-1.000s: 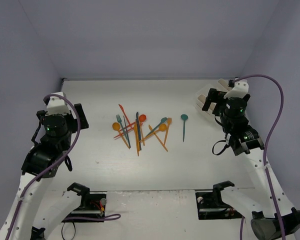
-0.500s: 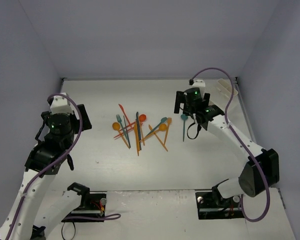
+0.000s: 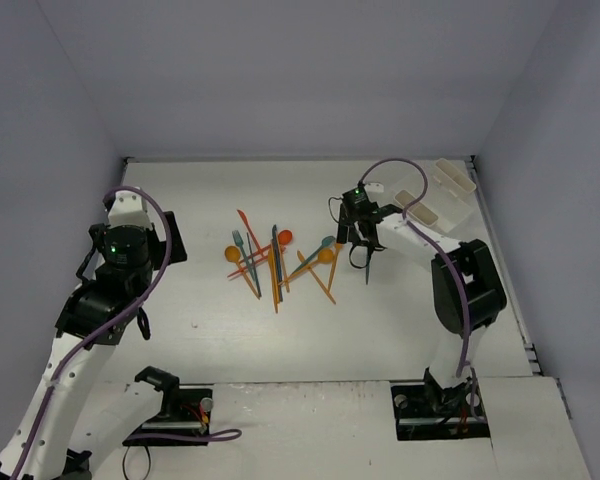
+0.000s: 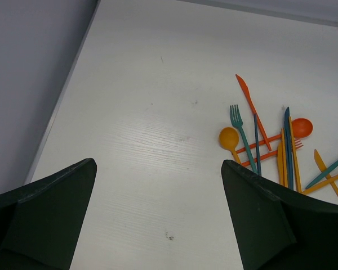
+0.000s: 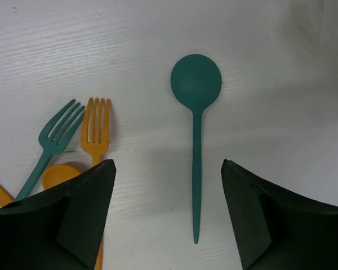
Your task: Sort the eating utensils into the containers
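**Right jaws astride a lone teal spoon; left jaws wide by the table edge**

Overhead view: my right gripper point(image 3: 365, 248) is reached out to the middle-right of the table point(image 3: 310, 340). It sits directly over a teal spoon point(image 3: 367, 275) that lies apart from the other utensils, handle pointing toward the arm bases.

Right wrist view: the same spoon point(image 5: 196, 152) lies flat on the white surface between the two dark fingers point(image 5: 79, 219), bowl away from the camera. I read these jaws as apart, with bare table on either side of the handle and neither pad touching it. Just left of the spoon lie a teal fork point(image 5: 55, 140) and an orange fork point(image 5: 96, 130), close together, tines toward the same end as the spoon's bowl.

The main pile point(image 3: 275, 260) of orange, teal and dark blue pieces lies criss-crossed at table centre. The containers point(image 3: 450, 182), white bins, stand in the far right corner, well apart from the pile.

My left gripper point(image 3: 166, 240) hangs near the left edge. In its wrist view the jaws are spread wide with nothing between them, and the pile lies off to the right.
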